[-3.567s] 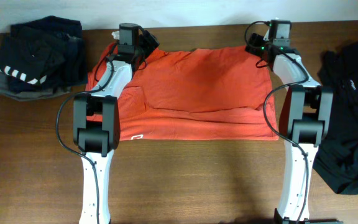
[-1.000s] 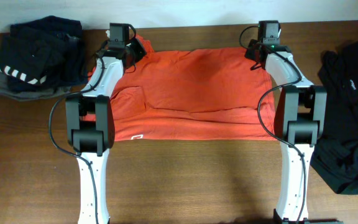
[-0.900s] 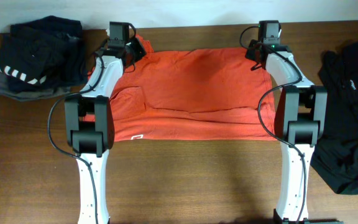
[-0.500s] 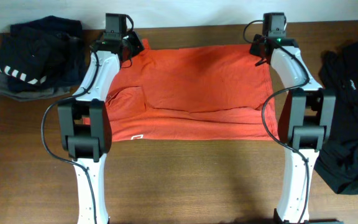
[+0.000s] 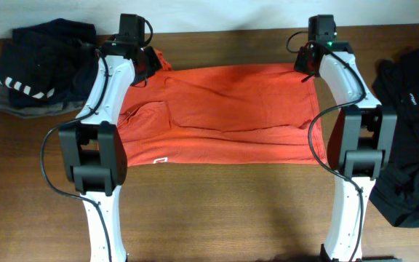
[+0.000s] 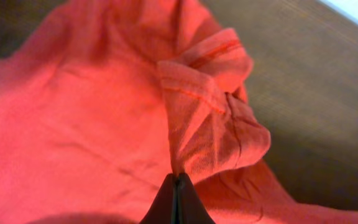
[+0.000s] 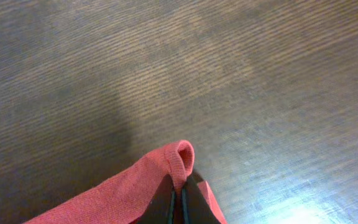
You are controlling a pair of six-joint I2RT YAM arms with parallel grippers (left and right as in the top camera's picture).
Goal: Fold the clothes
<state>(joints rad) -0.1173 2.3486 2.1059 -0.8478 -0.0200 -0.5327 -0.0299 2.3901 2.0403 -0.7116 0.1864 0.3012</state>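
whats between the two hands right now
The orange T-shirt: its far edge runs from the left hand to the right hand, each shut on a corner. The overhead view shows it.

Nothing legible: the small white logo (image 5: pixel 160 159) on the orange-red T-shirt (image 5: pixel 224 109) is too small to read.

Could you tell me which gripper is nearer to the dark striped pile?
Left. The left gripper pinches the T-shirt beside the striped pile; the right gripper holds the T-shirt's opposite corner, far from the pile.
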